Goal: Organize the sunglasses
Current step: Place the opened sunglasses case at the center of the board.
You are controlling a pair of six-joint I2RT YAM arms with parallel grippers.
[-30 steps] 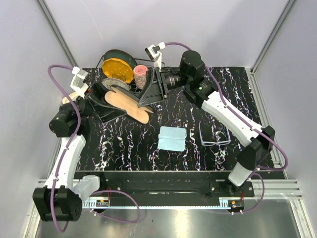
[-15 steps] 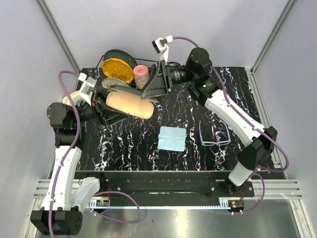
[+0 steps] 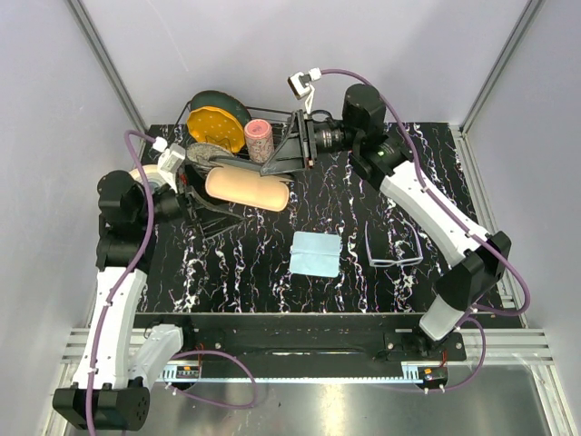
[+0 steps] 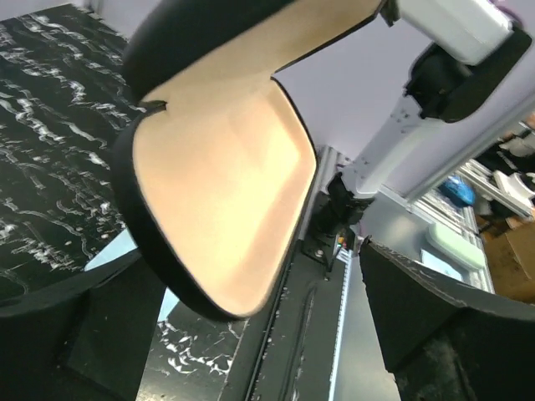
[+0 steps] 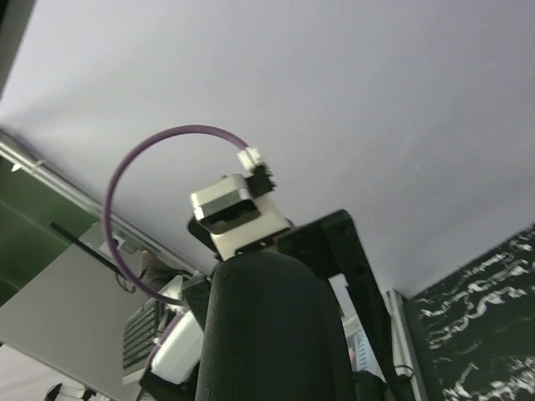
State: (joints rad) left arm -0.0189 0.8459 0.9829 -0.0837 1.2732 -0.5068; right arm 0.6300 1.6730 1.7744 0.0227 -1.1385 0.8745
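Your left claw (image 4: 251, 255) has just let go. A second ago it was pinching the left end of the glasses case (image 3: 245, 189); now its fingers stand wide apart on either side of it, and the wrist view shows the tan lining hanging between them with nothing pressing on it. The left arm has also moved lower, with hardly any shift sideways.

That leaves the case to your right claw (image 3: 283, 169), which looks clamped on the case's right end. The top view shows its fingers meeting the black shell there, and its own wrist view has the rounded black end filling the lower middle. That view does not show the fingers clearly, so the grip is my reading of the scene. Over the same second this claw has moved toward the far side. The case has swung with it, from a slant to lying roughly left to right, with its open lining facing the near side.

The sunglasses (image 3: 393, 247) have not moved. They lie flat on the table at the near right, beside the right arm's forearm, just right of the blue cloth (image 3: 315, 252) and well apart from the case. The cloth has stayed put too.

So the case is open and ready, but the glasses are not yet in hand. Your freed left claw could fetch them, though it would have to reach across the table. Held at one end only, the open case may sag or swing shut.
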